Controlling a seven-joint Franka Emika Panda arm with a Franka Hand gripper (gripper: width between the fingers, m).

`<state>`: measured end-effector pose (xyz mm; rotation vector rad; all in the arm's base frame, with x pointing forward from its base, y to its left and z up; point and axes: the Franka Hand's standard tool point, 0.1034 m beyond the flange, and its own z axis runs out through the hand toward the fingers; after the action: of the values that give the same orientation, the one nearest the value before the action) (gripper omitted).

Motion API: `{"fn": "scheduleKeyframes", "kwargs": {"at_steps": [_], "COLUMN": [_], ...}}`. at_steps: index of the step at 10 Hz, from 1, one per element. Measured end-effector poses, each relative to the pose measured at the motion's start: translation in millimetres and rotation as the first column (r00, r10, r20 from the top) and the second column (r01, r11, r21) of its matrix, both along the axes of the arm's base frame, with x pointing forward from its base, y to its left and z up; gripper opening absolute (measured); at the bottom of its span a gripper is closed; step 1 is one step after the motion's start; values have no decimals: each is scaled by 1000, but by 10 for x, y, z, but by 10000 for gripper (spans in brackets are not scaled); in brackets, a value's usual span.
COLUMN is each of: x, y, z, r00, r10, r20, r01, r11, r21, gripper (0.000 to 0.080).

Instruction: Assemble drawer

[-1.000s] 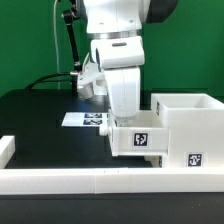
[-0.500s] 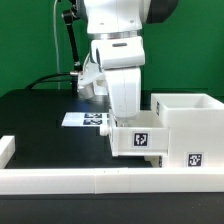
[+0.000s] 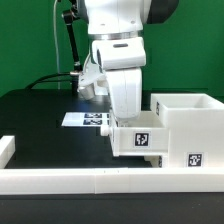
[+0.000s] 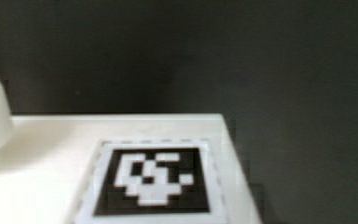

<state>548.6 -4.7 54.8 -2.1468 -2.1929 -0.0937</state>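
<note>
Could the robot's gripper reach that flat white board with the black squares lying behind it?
Probably yes: the marker board lies open on the black table, nothing on it. The arm stands over the drawer box now.

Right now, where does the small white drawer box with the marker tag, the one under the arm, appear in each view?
Exterior view: the small drawer box is low, right of centre, under the arm, against the larger white box.
Wrist view: its flat white surface fills the lower part, close up and blurred.
Shared landmark: the black marker tag on it, also seen here.
</note>
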Motion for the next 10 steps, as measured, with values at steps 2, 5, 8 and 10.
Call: {"fn": "scheduleKeyframes", "kwargs": {"at_steps": [2,5,8,10], "x": [-9,-40,-39,-38], "y": [14,75,64,64], "z": [-4,-26,-28,-27], "r00": [999,997,996,996], "r10": [-33,-77,-87,-87], "r20": [-8,-26,-25,-25], "r01": [33,77,87,87], "r11": [999,997,996,996], "r21": [0,-2,-2,-2], "gripper": [42,42,42,42]}}
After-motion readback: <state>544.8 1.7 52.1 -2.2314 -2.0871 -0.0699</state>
